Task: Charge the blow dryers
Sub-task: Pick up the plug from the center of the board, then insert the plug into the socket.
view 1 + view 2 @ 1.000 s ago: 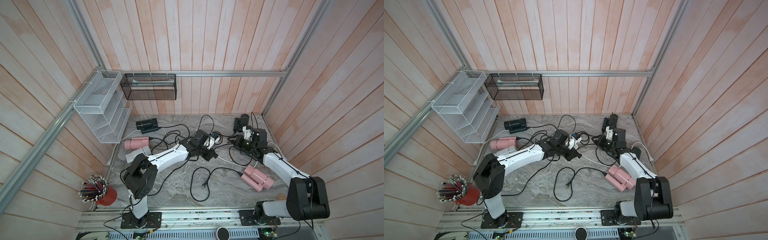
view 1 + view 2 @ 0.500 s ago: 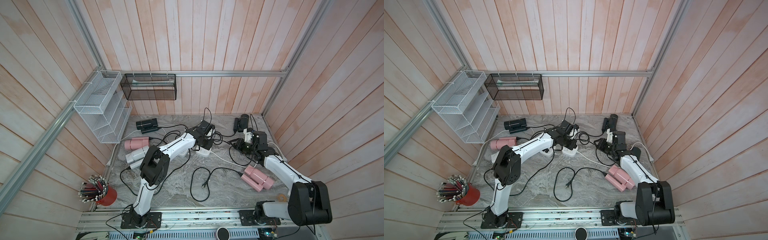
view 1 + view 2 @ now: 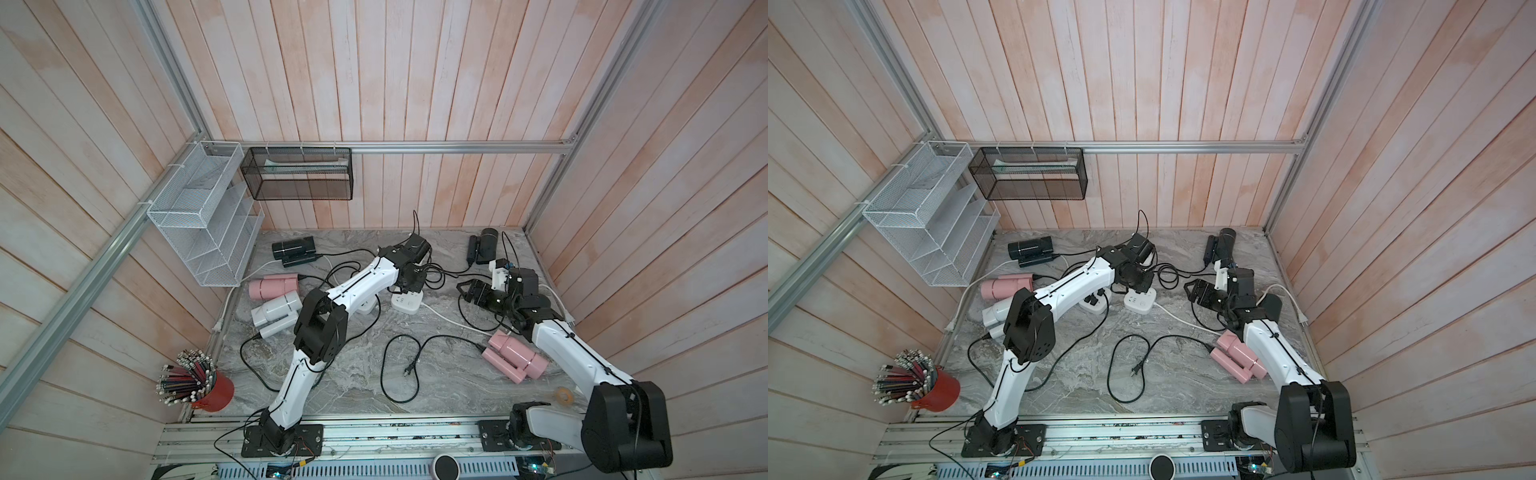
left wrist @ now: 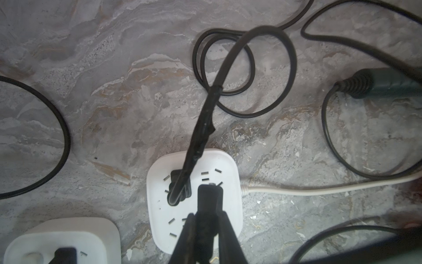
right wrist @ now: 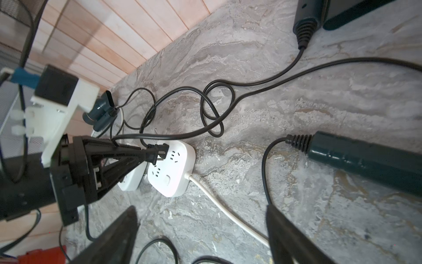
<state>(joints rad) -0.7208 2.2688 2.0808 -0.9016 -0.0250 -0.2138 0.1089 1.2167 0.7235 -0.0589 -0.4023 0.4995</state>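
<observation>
So the right gripper (image 5: 202, 209) just sprang wide, empty. The left gripper (image 4: 206, 218) has swung over the mid-desk power strip (image 4: 157, 219), pinching a plug (image 4: 209, 198). A black blow dryer (image 3: 487, 245) sits at the back right corner. Plugging in comes next, I reckon.

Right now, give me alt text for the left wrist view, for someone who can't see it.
The left hand grips a black plug over a white power strip, beside a second plug seated in it. Black cords loop across the grey marbled table; another white strip shows at the edge.
</observation>
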